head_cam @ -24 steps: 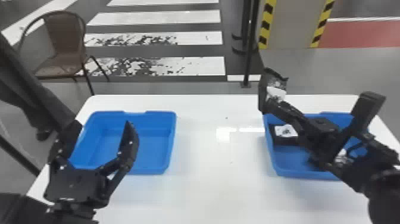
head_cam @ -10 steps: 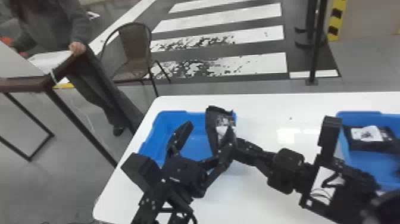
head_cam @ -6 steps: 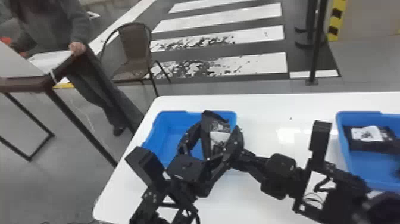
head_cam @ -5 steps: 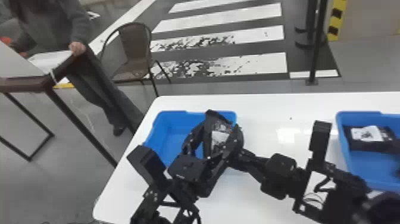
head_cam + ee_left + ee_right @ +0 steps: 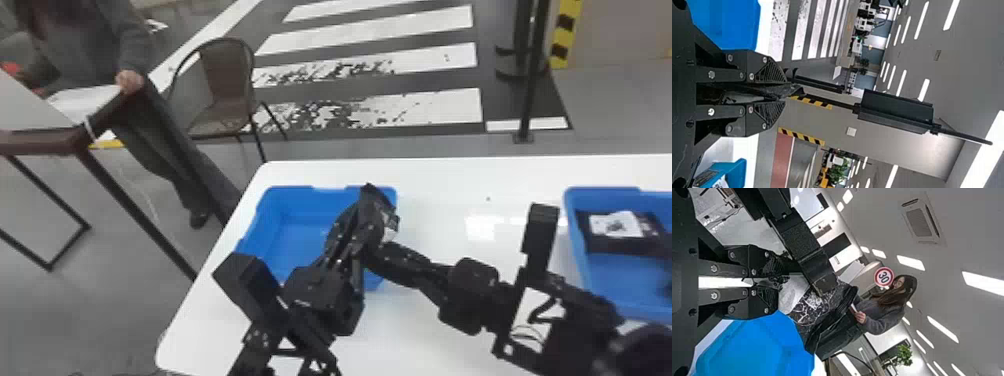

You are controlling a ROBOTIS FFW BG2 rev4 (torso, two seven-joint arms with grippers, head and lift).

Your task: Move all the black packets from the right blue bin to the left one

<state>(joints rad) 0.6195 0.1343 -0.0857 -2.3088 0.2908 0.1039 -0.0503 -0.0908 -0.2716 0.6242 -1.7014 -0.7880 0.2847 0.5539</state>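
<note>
White table (image 5: 410, 345), handover going on, I reckon: left gripper (image 5: 784, 92) and right gripper (image 5: 777, 284) both pinching one packet (image 5: 815, 305) over the left bin (image 5: 300, 235)'s edge. Right should let go next, then left drops it in. Beyond, another packet (image 5: 615, 245) sits in the right bin (image 5: 575, 250).

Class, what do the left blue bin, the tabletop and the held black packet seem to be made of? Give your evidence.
Left blue bin: probably moulded plastic, smooth, with rounded corners.
White tabletop: glossy, perhaps laminate or painted board; bright patches reflect in it.
Black packet: likely shiny, flexible film; creases catch the light.
</note>
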